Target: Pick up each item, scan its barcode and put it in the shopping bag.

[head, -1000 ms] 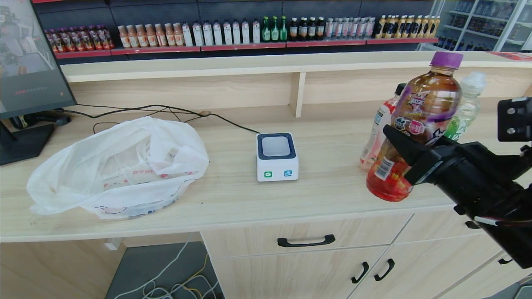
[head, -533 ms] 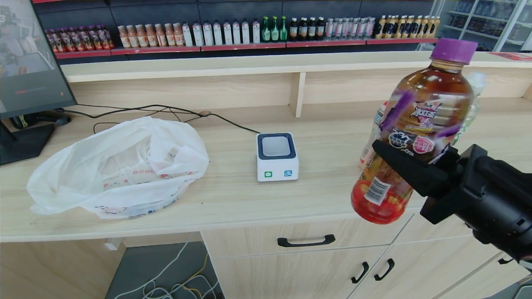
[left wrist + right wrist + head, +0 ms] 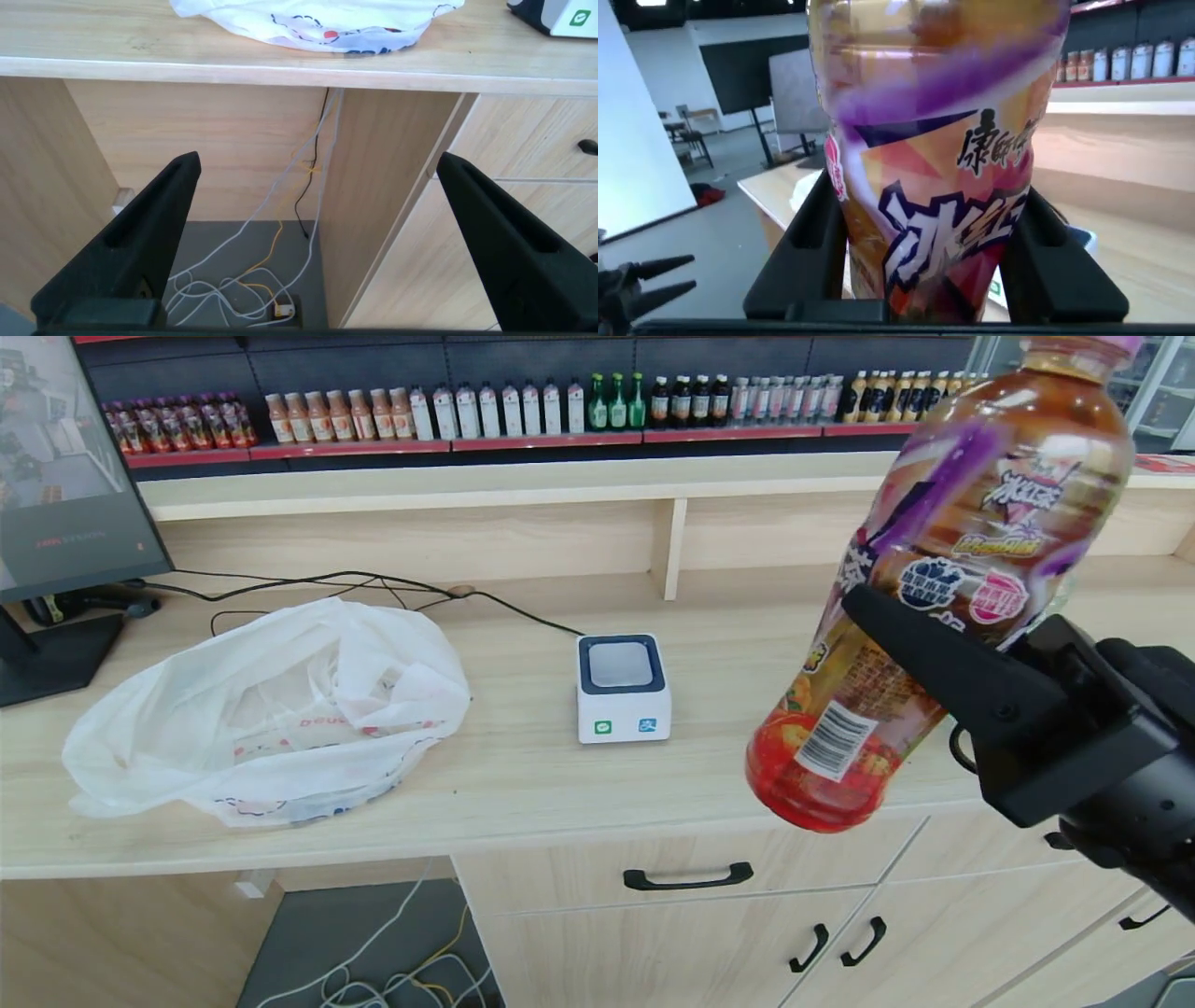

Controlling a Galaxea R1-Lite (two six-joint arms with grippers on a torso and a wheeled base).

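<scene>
My right gripper (image 3: 920, 630) is shut on a tea bottle (image 3: 943, 569) with a purple cap and orange-purple label. It holds the bottle tilted in the air above the counter's front edge, right of the scanner. The barcode (image 3: 836, 739) near the bottle's base faces back toward my head camera. In the right wrist view the bottle (image 3: 938, 159) sits between the two black fingers (image 3: 817, 243). The white scanner (image 3: 622, 688) stands mid-counter. A white shopping bag (image 3: 271, 709) lies open at the left. My left gripper (image 3: 318, 163) hangs open below the counter edge (image 3: 280, 70), holding nothing.
A monitor (image 3: 65, 476) stands at the far left, with black cables (image 3: 327, 583) running behind the bag. A raised wooden ledge (image 3: 560, 485) backs the counter, with shelves of bottles (image 3: 560, 406) beyond. Drawers with black handles (image 3: 688, 877) are below; loose wires (image 3: 252, 280) lie on the floor.
My right gripper has lifted the tea bottle off the counter, up and a little leftward toward the camera. The bottle now tilts more. Bag and scanner stayed put.
</scene>
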